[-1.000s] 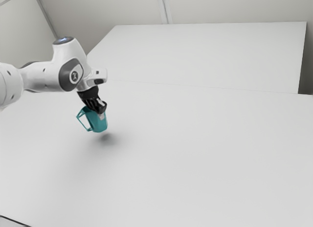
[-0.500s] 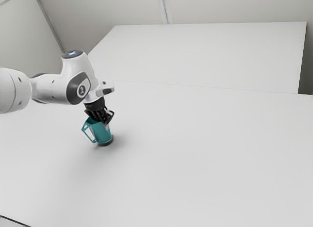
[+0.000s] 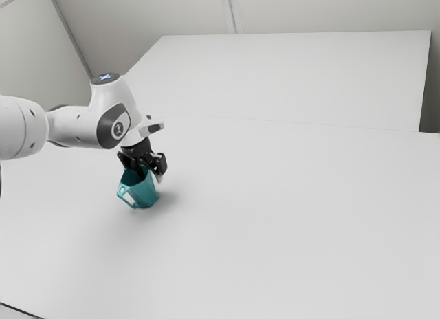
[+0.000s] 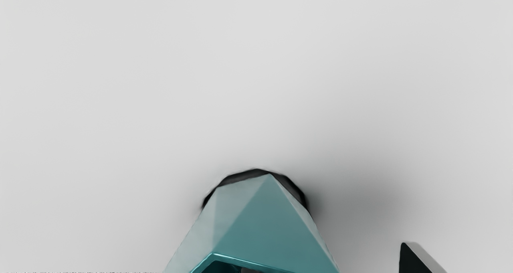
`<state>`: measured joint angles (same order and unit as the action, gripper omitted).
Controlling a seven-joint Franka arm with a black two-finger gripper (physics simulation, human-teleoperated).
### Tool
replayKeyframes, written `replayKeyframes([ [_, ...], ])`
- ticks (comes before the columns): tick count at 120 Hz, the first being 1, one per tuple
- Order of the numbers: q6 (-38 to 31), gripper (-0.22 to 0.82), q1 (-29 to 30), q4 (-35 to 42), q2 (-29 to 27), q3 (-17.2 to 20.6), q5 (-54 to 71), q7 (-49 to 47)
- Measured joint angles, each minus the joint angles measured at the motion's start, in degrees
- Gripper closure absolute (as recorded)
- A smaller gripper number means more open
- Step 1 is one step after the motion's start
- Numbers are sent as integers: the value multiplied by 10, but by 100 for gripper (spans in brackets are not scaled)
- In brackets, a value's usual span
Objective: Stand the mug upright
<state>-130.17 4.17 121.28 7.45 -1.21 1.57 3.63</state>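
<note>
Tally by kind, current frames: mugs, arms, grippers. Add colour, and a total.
Mugs: 1, the teal mug
Arms: 1, the mostly white arm
Grippers: 1, the black gripper
Total: 3

From my remote station I log a smooth, pale grey table [image 3: 309, 229] filling the foreground. Beyond a thin seam [image 3: 289, 122] lies a broad, whitish panel [image 3: 295, 75]; cannot tell if flat or raised. Behind it, a plain grey wall [image 3: 330, 9] with a paler upright strip [image 3: 231, 9]. Side wall [image 3: 27, 40] at the exterior view's left, meeting it at a dark corner line [image 3: 69, 31]. Light diffuse; soft-edged shadow [image 4: 360, 189] on the table.
</note>
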Motion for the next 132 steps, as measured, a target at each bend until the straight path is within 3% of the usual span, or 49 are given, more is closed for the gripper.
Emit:
replayKeyframes([
  [33, 43, 7, -9, -32, -66, 37, -2, -9],
  [55, 147, 3, -30, -180, -37, 41, -10, -12],
  [80, 265, 1, 3, -327, 5, 42, -12, -11],
  [132, 342, 0, -1, -348, 5, 49, -14, 1],
])
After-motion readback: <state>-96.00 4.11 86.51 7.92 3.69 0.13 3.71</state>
